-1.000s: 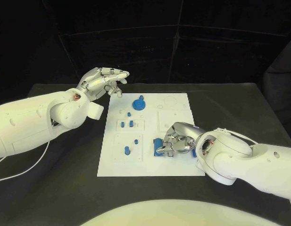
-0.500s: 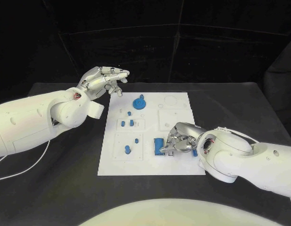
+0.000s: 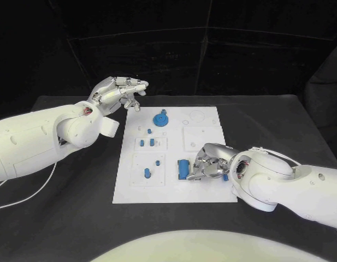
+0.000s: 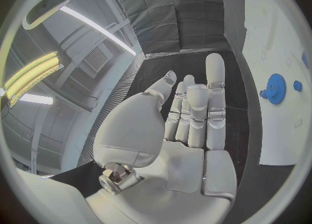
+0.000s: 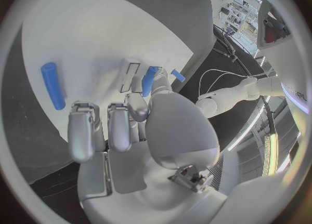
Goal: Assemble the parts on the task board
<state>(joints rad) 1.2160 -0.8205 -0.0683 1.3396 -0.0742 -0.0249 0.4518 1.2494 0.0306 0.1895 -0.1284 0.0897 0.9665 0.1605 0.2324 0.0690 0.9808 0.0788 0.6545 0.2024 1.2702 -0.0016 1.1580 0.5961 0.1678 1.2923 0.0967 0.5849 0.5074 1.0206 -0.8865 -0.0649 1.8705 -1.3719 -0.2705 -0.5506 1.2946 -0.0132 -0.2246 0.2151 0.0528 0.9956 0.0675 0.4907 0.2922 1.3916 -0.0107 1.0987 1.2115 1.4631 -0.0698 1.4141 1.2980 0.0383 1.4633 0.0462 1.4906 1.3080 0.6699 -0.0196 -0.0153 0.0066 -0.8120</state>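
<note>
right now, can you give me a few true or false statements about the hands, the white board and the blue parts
1. The left hand is raised beyond the far left corner of the white task board, holding nothing. True.
2. The round blue gear-shaped part sits near the board's far edge. True.
3. The right hand hovers off the board over bare black table. False: it is above the board's near right area.
4. The long blue bar-shaped part lies just left of the right hand. True.
5. The board carries red parts. False: the parts on it are blue.
</note>
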